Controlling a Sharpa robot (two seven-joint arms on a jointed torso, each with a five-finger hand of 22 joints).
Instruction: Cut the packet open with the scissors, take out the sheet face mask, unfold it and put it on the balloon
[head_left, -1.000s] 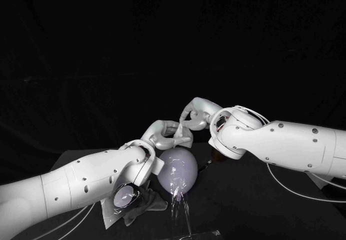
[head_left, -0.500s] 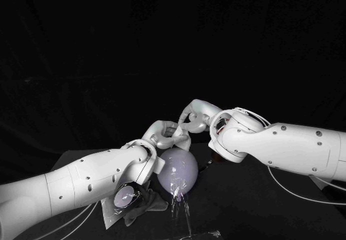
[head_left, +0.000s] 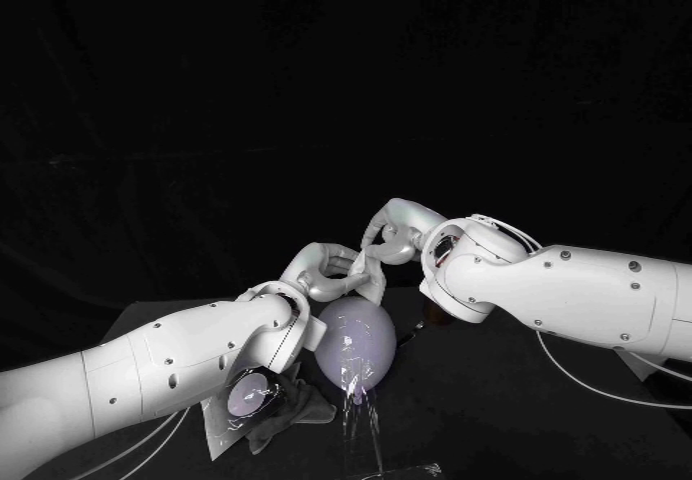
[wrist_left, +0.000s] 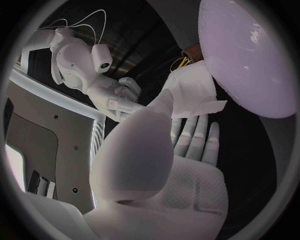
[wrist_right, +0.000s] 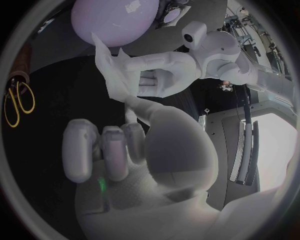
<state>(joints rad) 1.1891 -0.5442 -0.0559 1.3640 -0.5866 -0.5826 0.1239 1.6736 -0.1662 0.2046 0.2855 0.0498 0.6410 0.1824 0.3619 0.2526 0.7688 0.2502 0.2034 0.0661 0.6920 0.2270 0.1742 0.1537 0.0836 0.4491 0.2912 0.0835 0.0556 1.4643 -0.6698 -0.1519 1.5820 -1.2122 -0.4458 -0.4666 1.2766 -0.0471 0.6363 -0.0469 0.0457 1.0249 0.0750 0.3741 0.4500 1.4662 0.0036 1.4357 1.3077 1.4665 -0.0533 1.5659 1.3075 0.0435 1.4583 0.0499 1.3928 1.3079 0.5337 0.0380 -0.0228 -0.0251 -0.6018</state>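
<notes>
Dark backdrop hangs behind the black table (head_left: 490, 400), and both my arms meet above its middle. My left hand (head_left: 329, 268) is raised over the balloon (head_left: 356, 343). Its fingers (wrist_left: 199, 135) lie nearly straight and side by side, and the thumb comes up against them to pinch the sheet face mask (wrist_left: 190, 90). The mask is white, wrinkled and only partly unfolded, with one loose corner sticking out toward the balloon.

My right hand (head_left: 387, 235) faces the left one from just across. One fingertip and the thumb reach out to nip the mask's other edge, while the rest of its fingers are curled into the palm. The mask is held up between my two hands, off the table and close beside the balloon; I cannot tell whether it touches the balloon.

The pale lilac balloon lies on the table under my hands, its knotted end toward me. The yellow-handled scissors (wrist_right: 15, 106) stand in a brown holder near the balloon, apart from both hands. A crumpled dark cloth (head_left: 300, 403) sits under my left forearm, beside the balloon's knot.
</notes>
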